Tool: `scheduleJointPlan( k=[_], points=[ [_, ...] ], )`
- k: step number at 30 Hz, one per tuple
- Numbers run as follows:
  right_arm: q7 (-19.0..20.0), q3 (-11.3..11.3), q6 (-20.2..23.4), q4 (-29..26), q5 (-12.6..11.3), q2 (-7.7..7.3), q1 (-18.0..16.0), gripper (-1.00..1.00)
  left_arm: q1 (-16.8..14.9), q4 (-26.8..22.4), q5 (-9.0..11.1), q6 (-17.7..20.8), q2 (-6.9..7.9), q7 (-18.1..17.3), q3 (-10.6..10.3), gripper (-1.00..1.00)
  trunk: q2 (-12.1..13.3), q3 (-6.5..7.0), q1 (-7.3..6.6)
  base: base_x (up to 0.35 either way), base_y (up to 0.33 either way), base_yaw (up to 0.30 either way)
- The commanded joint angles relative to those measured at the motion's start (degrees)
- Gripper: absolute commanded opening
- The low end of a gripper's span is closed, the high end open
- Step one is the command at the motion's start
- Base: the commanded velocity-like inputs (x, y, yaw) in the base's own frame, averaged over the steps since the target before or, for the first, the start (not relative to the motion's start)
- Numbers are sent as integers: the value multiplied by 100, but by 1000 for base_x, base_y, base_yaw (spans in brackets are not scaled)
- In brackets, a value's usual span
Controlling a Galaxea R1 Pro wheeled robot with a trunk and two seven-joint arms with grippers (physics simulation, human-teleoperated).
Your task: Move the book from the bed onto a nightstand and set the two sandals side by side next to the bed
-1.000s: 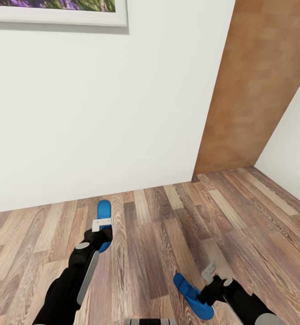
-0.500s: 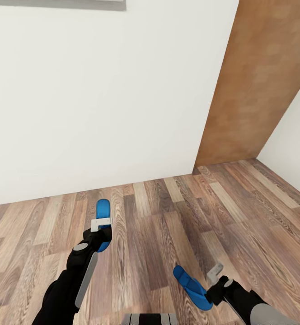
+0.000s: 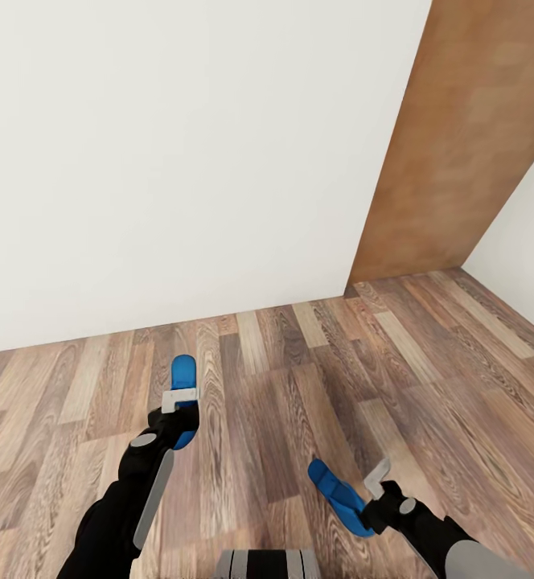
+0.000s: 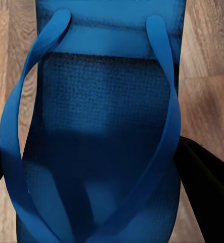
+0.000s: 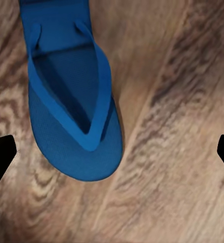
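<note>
Two bright blue sandals show over the wood-plank floor (image 3: pixel 299 378). My left gripper (image 3: pixel 182 406) is shut on one sandal (image 3: pixel 183 371), whose heel end sticks out toward the white wall. In the left wrist view this sandal (image 4: pixel 99 101) lies between the dark fingers (image 4: pixel 210 187), which press on its two sides. The other sandal (image 3: pixel 335 492) is at the lower right, just left of my right gripper (image 3: pixel 373 497). In the right wrist view that sandal (image 5: pixel 74 101) lies ahead on the planks and my right gripper (image 5: pixel 112 149) is open, its tips far apart and touching nothing. The bed, book and nightstand are out of view.
A white wall (image 3: pixel 178 161) stands close ahead. A brown wooden panel (image 3: pixel 452 145) rises at the right, with another white wall (image 3: pixel 528 233) beyond it. Open floor runs to the right.
The camera has tipped down, and the picture frame on the wall has left the view. The right gripper and its sandal have risen slightly in the picture. The left arm keeps its sandal.
</note>
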Motion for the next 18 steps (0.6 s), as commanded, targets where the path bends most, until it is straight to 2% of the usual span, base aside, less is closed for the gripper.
scheduleJointPlan(
  k=[1,4,7,11,18],
  points=[
    [27,43,-5,-9,44,-2,-1,100,-2,-7,24,26,1,39,-9,-100,-3,-27,1,0,0,0],
    [53,265,-4,-44,45,28,-1,100,-4,-7,20,27,1,40,-9,-100,-7,-93,9,0,0,0],
    [67,366,21,-45,53,174,-27,100,-2,-7,17,28,1,40,-10,-100,-11,-160,17,0,0,0],
    [73,409,27,-1,57,266,-146,100,-2,-7,17,29,1,40,-9,-100,-17,-248,27,0,0,0],
    [18,406,97,-6,3,302,-208,100,-2,-13,17,29,1,39,-9,-100,-26,-403,45,0,0,0]
  ],
)
